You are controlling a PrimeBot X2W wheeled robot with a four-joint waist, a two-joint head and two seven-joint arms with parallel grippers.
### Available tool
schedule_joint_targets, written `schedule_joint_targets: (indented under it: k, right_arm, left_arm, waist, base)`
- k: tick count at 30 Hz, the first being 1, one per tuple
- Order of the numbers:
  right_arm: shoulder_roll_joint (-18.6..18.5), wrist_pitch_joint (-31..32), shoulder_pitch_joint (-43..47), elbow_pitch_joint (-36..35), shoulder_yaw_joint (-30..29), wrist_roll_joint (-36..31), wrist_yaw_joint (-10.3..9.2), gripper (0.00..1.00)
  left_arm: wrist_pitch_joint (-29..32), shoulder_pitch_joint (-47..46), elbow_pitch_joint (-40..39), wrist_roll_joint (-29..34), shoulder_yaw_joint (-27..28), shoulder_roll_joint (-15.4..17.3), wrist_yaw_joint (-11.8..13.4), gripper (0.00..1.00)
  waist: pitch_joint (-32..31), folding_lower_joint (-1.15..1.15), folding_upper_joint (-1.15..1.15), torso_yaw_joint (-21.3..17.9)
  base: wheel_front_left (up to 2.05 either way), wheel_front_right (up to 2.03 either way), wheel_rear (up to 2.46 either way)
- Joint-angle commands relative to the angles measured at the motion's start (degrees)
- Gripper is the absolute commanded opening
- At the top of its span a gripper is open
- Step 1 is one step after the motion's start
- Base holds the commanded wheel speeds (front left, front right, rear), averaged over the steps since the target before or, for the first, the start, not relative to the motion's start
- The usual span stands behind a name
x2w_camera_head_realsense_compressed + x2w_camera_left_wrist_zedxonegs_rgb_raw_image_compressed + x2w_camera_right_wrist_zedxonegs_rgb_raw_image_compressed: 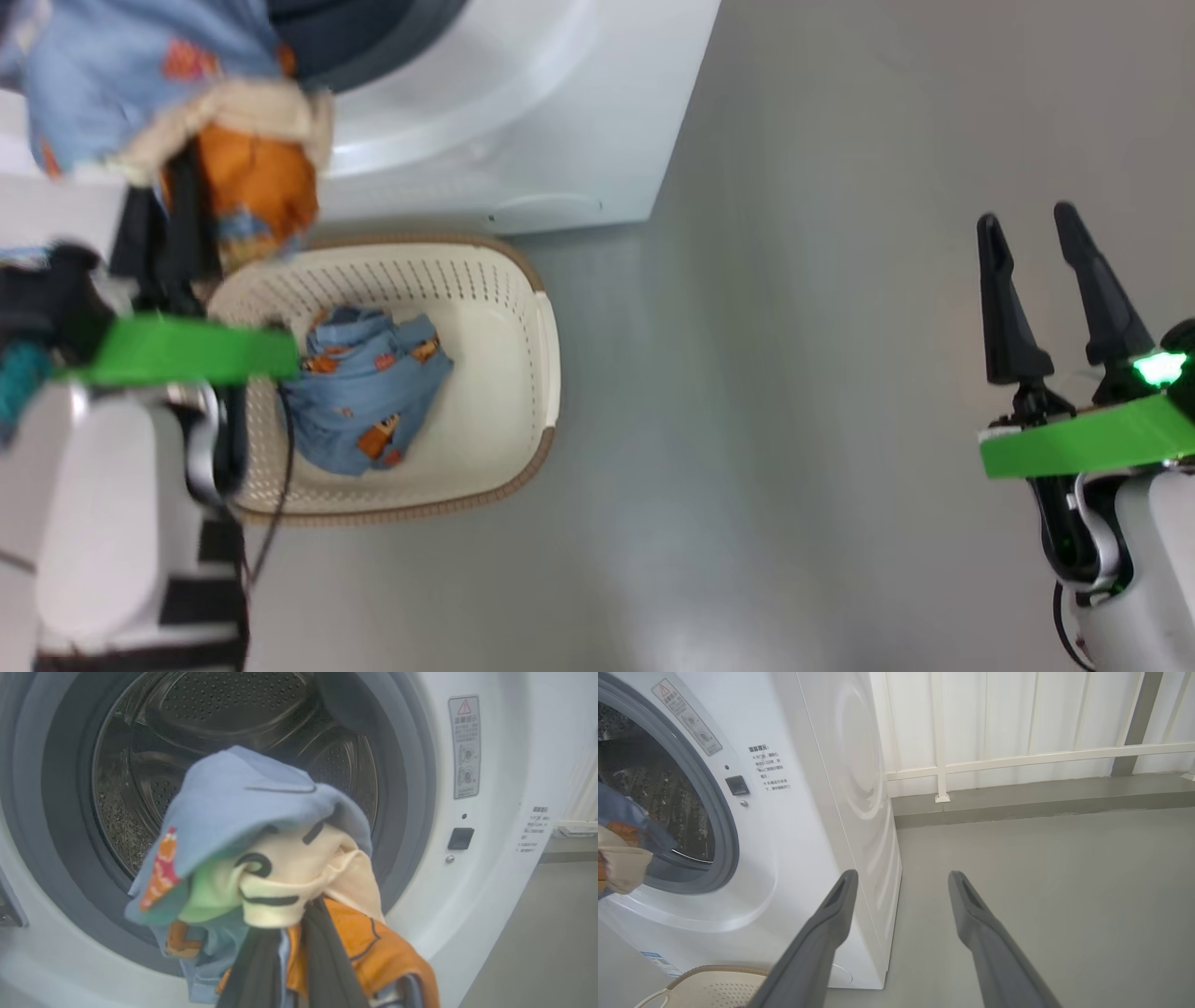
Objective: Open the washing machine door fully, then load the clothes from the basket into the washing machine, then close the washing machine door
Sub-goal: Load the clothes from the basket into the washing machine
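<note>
Underfoot, you have a plain grey floor (794, 373), smooth and faintly glossy, running back to a white panelled wall (1017, 718) with a cream rail across it. One washing machine (808, 812) stands on that floor, its round opening uncovered so that the steel drum (224, 718) and the grey seal (60, 812) show. One warning sticker (465, 746) sits beside the opening. One basket (537, 373) rests on the floor just in front of the machine. Of the clothes (364, 392) you can count two pieces: one lies crumpled inside the basket, and the other, the held garment (252, 826), hangs bunched in front of the drum opening. Your left fingers (327, 961) are clamped together on that held garment. Your right fingers (985, 933), two of them, stand spread wide and grip nothing. They are over bare floor off to the right of the machine, well apart from the basket.
</note>
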Motion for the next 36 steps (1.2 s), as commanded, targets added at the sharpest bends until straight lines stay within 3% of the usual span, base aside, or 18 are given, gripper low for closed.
schedule_joint_targets:
  k: [1, 13, 23, 24, 26, 36]
  right_arm:
    - [-0.3, -0.4, -1.0, -1.6, 0.9, 0.2, 0.42, 1.0]
    - [0.9, -0.4, -5.8, -2.5, 1.4, 0.9, 0.42, 1.0]
    - [2.9, -0.4, -7.6, -2.6, 1.6, 1.6, 0.42, 1.0]
    - [3.1, -0.4, -7.6, -2.6, 1.7, 1.6, 0.42, 1.0]
    - [3.4, -0.4, -7.7, -2.5, 1.6, 1.6, 0.42, 1.0]
    - [4.4, -0.4, -7.4, -2.1, 1.1, 1.5, 0.42, 1.0]
  left_arm:
    - [-0.4, -3.2, 0.4, 0.5, 1.9, 2.1, -0.4, 0.0]
    - [-0.4, -23.3, 16.7, 1.3, 4.9, 6.7, 0.3, 0.0]
    - [-0.4, -37.5, 25.8, 5.9, 3.3, 11.2, 1.4, 0.0]
    - [-0.4, -37.9, 26.7, 6.7, 2.7, 11.7, 1.6, 0.21]
    - [-0.4, -39.0, 28.1, 7.3, 2.7, 12.5, 2.2, 1.0]
    - [-0.4, -39.7, 29.6, 7.4, 3.1, 13.2, 3.0, 1.0]
  waist:
    - [4.0, -0.01, 0.0, -0.7]
    - [10.7, -0.01, 0.0, -3.7]
    - [15.0, -0.01, 0.0, -8.0]
    - [15.2, -0.01, 0.0, -8.5]
    - [15.4, -0.01, 0.0, -9.4]
    - [15.0, -0.01, 0.0, -10.7]
  base:
    - [0.0, 0.0, 0.0]
    - [0.0, 0.0, 0.0]
    - [0.0, 0.0, 0.0]
    - [0.0, 0.0, 0.0]
    - [0.0, 0.0, 0.0]
    - [0.0, 0.0, 0.0]
